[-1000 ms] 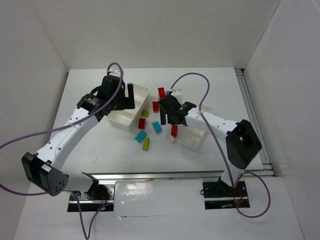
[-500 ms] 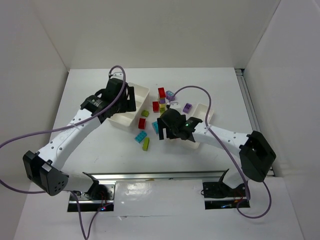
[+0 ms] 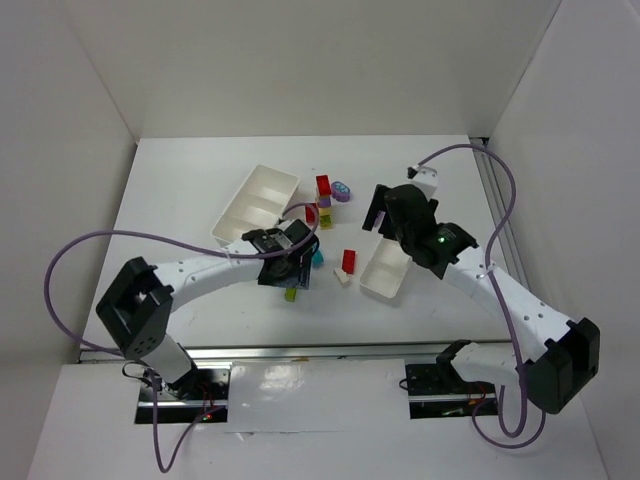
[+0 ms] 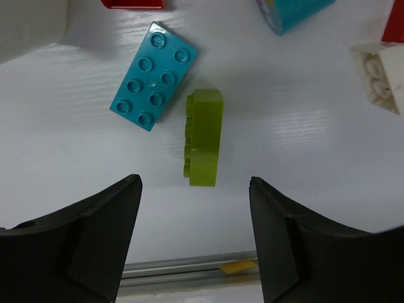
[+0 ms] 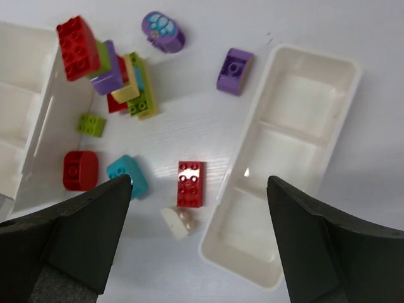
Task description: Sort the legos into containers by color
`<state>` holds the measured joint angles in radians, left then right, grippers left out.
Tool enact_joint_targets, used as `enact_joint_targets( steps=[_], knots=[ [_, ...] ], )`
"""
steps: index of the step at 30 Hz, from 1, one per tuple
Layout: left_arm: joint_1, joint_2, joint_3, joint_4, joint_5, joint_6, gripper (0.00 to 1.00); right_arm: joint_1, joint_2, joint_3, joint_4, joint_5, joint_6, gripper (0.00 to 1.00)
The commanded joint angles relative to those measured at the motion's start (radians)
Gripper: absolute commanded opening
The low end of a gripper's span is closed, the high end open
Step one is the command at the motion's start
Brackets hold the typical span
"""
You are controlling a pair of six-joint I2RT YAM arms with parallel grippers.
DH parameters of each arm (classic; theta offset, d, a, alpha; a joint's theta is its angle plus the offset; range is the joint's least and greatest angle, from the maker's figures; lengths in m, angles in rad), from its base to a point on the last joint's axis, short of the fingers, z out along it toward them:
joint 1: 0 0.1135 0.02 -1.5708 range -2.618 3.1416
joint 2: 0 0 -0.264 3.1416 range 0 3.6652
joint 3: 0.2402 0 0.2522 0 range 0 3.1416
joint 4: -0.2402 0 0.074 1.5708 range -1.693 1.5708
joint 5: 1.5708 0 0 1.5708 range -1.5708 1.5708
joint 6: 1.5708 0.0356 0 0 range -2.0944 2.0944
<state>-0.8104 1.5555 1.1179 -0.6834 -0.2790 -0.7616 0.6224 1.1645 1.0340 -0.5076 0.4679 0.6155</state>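
Note:
My left gripper [image 3: 290,268] [image 4: 194,196] is open and empty, low over loose legos. A lime green brick [image 4: 203,145] [image 3: 291,293] lies on its side just ahead of the jaws, beside a cyan-blue brick [image 4: 153,76]. My right gripper [image 3: 380,212] [image 5: 198,189] is open and empty, high above a red brick [image 5: 190,184] [image 3: 348,261] that lies next to the three-compartment tray [image 5: 353,71] [image 3: 385,283]. The other tray [image 3: 268,185] [image 5: 19,69] is at the back left. Both trays look empty where they show.
A stacked cluster of red, purple, yellow and lime bricks [image 5: 120,79] sits between the trays. A purple oval piece [image 5: 163,30], a purple brick [image 5: 235,71], a small lime brick [image 5: 91,124], a red rounded brick [image 5: 81,170], a cyan brick [image 5: 128,175] and a white piece [image 5: 178,221] lie nearby.
My left arm swung from over the back-left tray down to the loose bricks in the middle. My right arm pulled away from the middle, back and up beside its tray. The bricks stayed put.

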Motion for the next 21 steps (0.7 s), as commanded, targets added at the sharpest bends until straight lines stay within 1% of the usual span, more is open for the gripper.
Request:
enact_joint_targets(
  steps=[1,3,7,10,14,16,18,19,21],
  knots=[
    [-0.006,0.041,-0.012,0.088,0.007,-0.064,0.8,-0.041,-0.002,0.041,-0.081,0.04,-0.023,0.95],
    [-0.006,0.083,-0.021,0.114,0.024,-0.054,0.8,-0.065,-0.002,0.029,-0.081,0.031,-0.023,0.95],
    [-0.006,0.153,-0.001,0.136,0.035,-0.045,0.71,-0.09,-0.002,0.008,-0.057,-0.009,-0.033,0.95],
    [-0.006,0.179,0.008,0.136,0.024,-0.045,0.69,-0.099,-0.002,0.008,-0.057,-0.009,-0.033,0.95],
    [-0.006,0.213,0.019,0.136,0.024,-0.045,0.59,-0.108,0.008,0.008,-0.057,-0.009,-0.033,0.95],
    [-0.006,0.213,0.043,0.122,0.015,-0.045,0.47,-0.118,0.008,0.008,-0.057,-0.009,-0.033,0.95],
    [-0.015,0.19,0.086,0.069,-0.021,-0.045,0.36,-0.118,0.008,0.018,-0.057,0.0,-0.033,0.95],
    [-0.015,0.174,0.103,0.046,-0.031,-0.045,0.24,-0.127,0.008,0.018,-0.066,0.0,-0.033,0.95],
    [-0.015,0.135,0.161,-0.004,-0.046,-0.012,0.17,-0.127,0.008,0.027,-0.066,0.009,-0.042,0.95]
  ],
)
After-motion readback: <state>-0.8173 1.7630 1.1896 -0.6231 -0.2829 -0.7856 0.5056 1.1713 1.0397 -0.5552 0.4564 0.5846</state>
